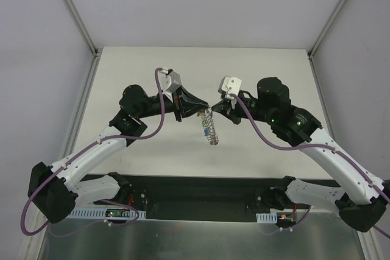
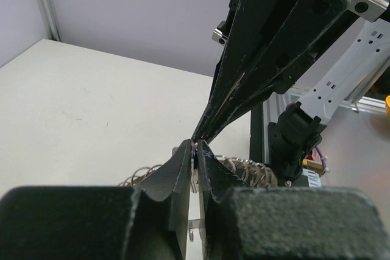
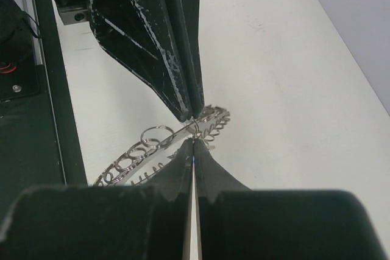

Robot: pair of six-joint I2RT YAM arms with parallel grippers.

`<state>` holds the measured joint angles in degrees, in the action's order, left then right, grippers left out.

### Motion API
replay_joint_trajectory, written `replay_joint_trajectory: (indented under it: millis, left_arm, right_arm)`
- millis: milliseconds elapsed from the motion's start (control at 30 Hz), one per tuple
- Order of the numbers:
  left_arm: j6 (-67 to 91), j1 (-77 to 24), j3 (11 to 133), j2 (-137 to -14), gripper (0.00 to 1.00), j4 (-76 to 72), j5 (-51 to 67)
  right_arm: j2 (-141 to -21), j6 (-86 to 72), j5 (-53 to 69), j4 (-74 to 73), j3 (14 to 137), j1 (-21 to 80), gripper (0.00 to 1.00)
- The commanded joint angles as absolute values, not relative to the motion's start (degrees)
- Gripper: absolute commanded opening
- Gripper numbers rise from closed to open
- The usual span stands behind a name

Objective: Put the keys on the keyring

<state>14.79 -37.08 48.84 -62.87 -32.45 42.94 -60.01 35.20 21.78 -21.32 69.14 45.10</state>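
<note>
left gripper (image 1: 202, 112) and right gripper (image 1: 214, 108) pinch keyring (image 1: 209, 132), seemingly hanging lengthwise downward.

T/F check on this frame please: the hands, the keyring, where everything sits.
1. The left hand and right hand meet tip to tip above the table. True.
2. The left hand's jaws are spread wide. False: they are pinched nearly shut.
3. The keyring sits right at the meeting fingertips. True.
4. The keyring lies flat in the table's far left corner. False: it is mid-table, tilted, with its top end at the tips.
5. Small wire loops line the keyring's rim. True.
6. The right hand is tucked back by its base. False: it reaches out to mid-table.
</note>
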Motion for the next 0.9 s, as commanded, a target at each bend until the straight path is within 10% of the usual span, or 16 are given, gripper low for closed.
replay_joint_trajectory:
  millis: [0,233,667,867]
  left_arm:
    - [14.77,-37.18,48.25,-60.29,0.08,-38.06,42.63]
    - [11.34,-37.18,47.9,-58.45,0.11,-33.58,41.57]
    - [-4.74,-35.95,58.61,-63.88,0.5,-13.11,56.33]
    - [-8.96,-35.86,63.01,-68.8,0.48,-9.76,65.9]
  right_arm:
    - [-60.99,38.23,22.85,-24.51,74.61,45.18,0.01]
    - [-63.02,41.83,25.22,-31.89,79.8,45.17,0.01]
    - [-64.07,44.21,28.56,-38.76,83.32,45.26,0.01]
    - [-63.99,44.3,29.62,-40.34,84.02,45.53,0.01]
